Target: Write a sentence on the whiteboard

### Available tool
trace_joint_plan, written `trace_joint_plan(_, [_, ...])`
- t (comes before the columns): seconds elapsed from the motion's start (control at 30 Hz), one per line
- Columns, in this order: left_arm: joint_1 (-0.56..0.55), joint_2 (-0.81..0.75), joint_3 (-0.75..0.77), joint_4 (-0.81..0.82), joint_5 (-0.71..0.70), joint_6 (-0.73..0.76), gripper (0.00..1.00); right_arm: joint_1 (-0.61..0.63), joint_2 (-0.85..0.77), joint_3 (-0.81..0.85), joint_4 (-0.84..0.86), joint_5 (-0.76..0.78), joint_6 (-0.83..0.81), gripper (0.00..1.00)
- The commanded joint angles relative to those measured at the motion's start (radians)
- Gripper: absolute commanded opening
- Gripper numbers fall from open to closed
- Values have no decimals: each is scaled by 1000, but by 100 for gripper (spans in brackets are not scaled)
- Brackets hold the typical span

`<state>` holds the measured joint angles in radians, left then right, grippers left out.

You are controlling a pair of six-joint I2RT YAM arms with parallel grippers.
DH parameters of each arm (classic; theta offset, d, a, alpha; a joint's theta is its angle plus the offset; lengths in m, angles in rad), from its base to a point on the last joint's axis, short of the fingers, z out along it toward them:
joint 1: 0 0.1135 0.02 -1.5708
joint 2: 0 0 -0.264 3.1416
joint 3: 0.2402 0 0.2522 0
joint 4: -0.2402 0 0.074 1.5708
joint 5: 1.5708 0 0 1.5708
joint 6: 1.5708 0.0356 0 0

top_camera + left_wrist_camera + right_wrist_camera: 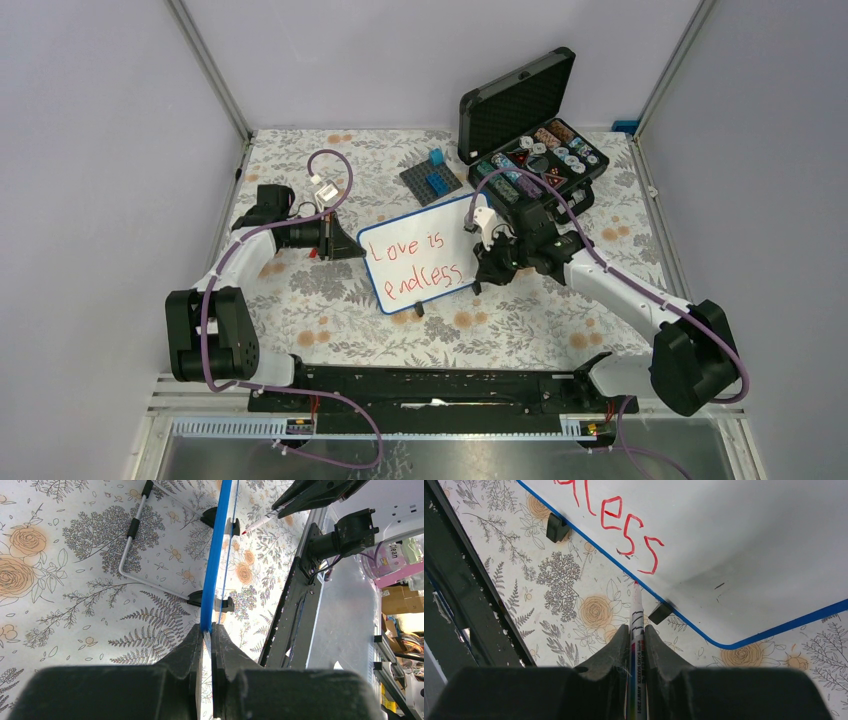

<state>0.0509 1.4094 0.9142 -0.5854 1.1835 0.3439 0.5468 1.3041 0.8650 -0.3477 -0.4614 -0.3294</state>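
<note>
Whiteboard (455, 232) clamped by left gripper (206, 630); right gripper (637, 631) holds marker (637, 607) beside it.

Pale lilac walls (400, 60); floral tablecloth (330, 300); aluminium corner posts (214, 75); even light.

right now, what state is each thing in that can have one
whiteboard, written on and clamped at one edge
sentence, red, two lines, "Love is endless"
marker, uncapped, gripped
left gripper, shut on whiteboard
right gripper, shut on marker
case, lid open
</note>
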Motion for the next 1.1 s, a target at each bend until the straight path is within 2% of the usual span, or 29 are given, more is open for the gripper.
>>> trace_joint_plan(0.0, [-18,-3,18,2,-21,41,0,-14,2,40,-7,9,-24,0])
trace_joint_plan(0.83, [-17,0,17,2,-30,41,0,-54,39,55,54,113,-22,0])
trace_joint_plan(1.07, [-18,-8,19,3,-31,37,0,-54,10,84,6,48,-31,0])
